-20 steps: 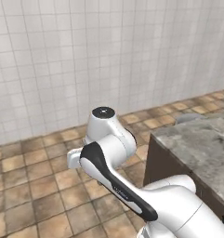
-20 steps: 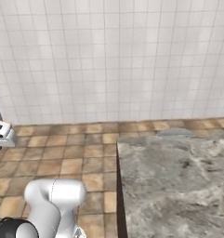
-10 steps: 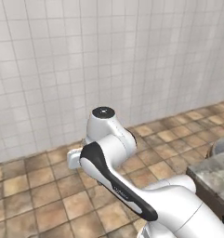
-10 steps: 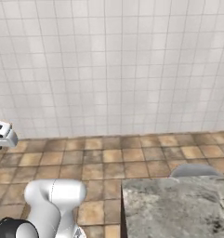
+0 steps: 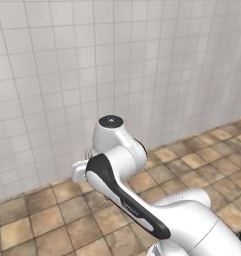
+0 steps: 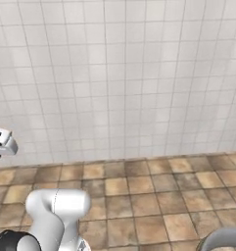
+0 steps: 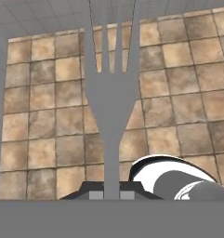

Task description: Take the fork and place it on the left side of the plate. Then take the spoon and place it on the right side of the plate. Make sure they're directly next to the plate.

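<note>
**Inspector:** Status of the first item?

**Assistant:** The fork (image 7: 109, 97) is in the gripper (image 7: 111, 195). In the hand view the jaws are closed tight on the lower end of its handle, and the silver-grey shaft rises straight up from between the fingertips, tines running off the top edge. It hangs above brown floor tiles (image 7: 48, 139), clear of any surface.

**Inspector:** So what stage is that?

**Assistant:** My judgement: pickup is done and the fork is in transit. Nothing has been set down yet. Placing it on the left of the plate, then fetching the spoon and setting it on the right, is all left to do.

**Inspector:** Where is the plate?

**Assistant:** I cannot place it. Both base views face a white tiled wall (image 6: 119, 78) and the brown floor. A curved grey edge (image 6: 222, 239) cuts into the bottom right corner of the right base view; too little of it is visible to name.

**Inspector:** Is the gripper visible from the base cameras?

**Assistant:** Partly. In the left base view the arm (image 5: 122, 190) folds back over itself, and thin tines poke up just behind its pale wrist section at the left; the jaws themselves are hidden there. In the right base view a white piece of the hand sits cut off at the left edge.

**Inspector:** Anything else obscured?

**Assistant:** The fork's tine tips are cropped in the hand view, so their full length cannot be checked.
</note>
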Controlling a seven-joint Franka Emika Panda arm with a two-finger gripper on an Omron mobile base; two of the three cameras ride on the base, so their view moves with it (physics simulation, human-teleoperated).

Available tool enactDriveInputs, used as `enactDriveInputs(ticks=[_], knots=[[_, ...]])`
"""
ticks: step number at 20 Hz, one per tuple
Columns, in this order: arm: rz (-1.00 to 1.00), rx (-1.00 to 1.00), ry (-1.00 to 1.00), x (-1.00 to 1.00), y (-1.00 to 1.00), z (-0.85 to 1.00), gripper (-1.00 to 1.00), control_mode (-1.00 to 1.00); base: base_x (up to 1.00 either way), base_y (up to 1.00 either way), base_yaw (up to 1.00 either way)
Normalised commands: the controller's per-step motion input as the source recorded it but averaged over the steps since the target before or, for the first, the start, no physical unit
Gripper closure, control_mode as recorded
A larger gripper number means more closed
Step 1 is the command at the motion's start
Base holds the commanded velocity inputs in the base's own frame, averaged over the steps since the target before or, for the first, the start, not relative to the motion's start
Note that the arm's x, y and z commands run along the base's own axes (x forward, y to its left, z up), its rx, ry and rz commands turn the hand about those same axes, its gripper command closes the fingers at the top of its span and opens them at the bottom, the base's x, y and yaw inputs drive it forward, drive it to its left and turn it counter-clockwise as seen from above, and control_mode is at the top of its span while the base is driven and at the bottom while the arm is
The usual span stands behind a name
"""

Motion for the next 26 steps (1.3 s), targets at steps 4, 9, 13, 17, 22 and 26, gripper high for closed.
enactDriveInputs(ticks=[4, 9, 13, 17, 22, 26], knots=[[0.00, 0.00, 0.00, 0.00, 0.00, 0.00, 1.00, 1.00, 0.76, 0.24, -0.30], [0.00, 0.00, 0.00, 0.00, 0.00, 0.00, 1.00, 1.00, 0.64, 0.19, -0.43], [0.00, 0.00, 0.00, 0.00, 0.00, 0.00, 1.00, 1.00, 0.53, 0.19, -0.54], [0.00, 0.00, 0.00, 0.00, 0.00, 0.00, 1.00, 1.00, 0.51, 0.18, -0.56], [0.00, 0.00, 0.00, 0.00, 0.00, 0.00, 1.00, 1.00, 0.54, 0.18, -0.52], [0.00, 0.00, 0.00, 0.00, 0.00, 0.00, 1.00, 1.00, 0.59, 0.17, -0.48]])
